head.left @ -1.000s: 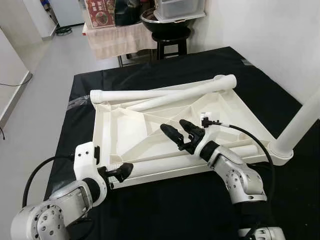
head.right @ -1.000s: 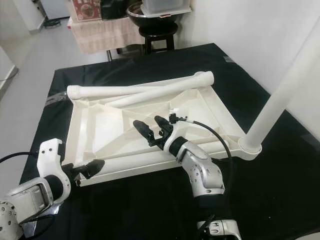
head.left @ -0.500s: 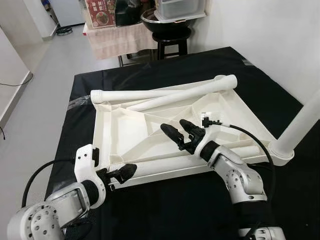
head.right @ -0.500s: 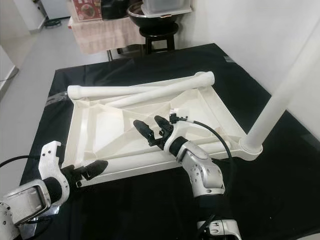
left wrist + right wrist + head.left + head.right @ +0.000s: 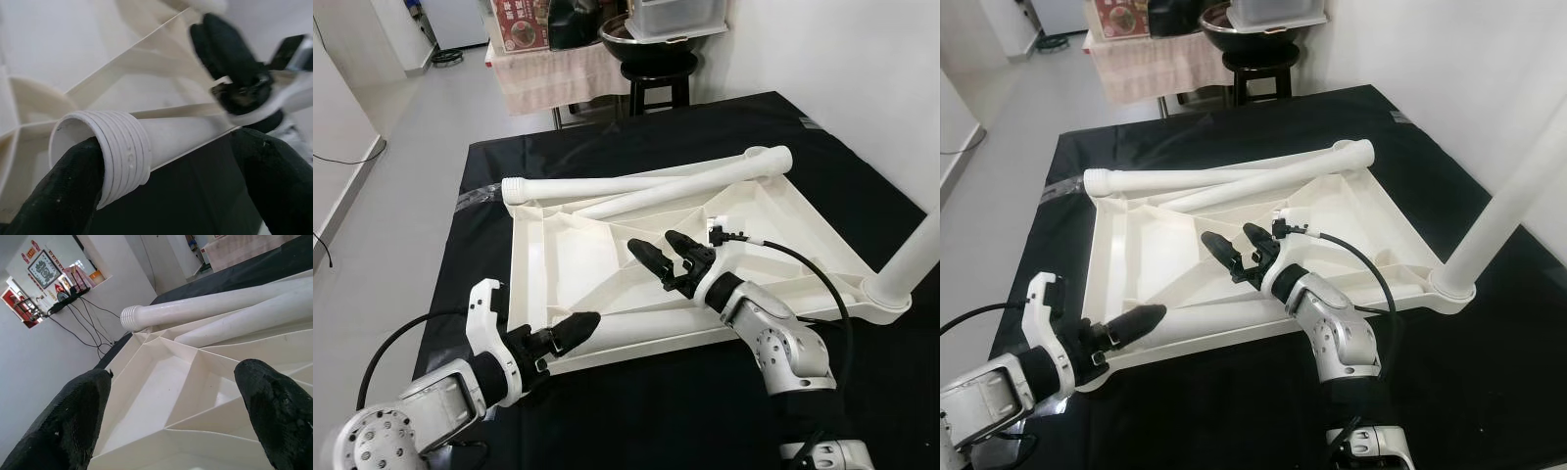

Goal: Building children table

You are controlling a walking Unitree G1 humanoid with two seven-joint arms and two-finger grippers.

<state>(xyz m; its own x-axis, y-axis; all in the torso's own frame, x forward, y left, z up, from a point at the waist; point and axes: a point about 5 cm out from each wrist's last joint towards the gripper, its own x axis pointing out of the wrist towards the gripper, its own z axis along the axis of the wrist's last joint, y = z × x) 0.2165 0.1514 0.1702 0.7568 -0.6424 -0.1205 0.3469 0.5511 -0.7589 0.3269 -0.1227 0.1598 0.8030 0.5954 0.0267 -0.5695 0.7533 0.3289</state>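
Tabletop [image 5: 636, 259] lies upside down, ribs up, on the black mat [image 5: 607, 147]. One leg [image 5: 911, 269] stands screwed in at its near right corner; two more legs [image 5: 646, 181] lie crossed along the far edge. A fourth leg [image 5: 161, 139] lies along the near edge. My left gripper [image 5: 570, 331] is at that leg's threaded end [image 5: 122, 156], fingers [image 5: 58, 186] spread to either side of it, one finger touching the threads, not clamped. My right gripper [image 5: 668, 257] hovers over the tabletop's middle, fingers [image 5: 274, 406] wide apart, holding nothing
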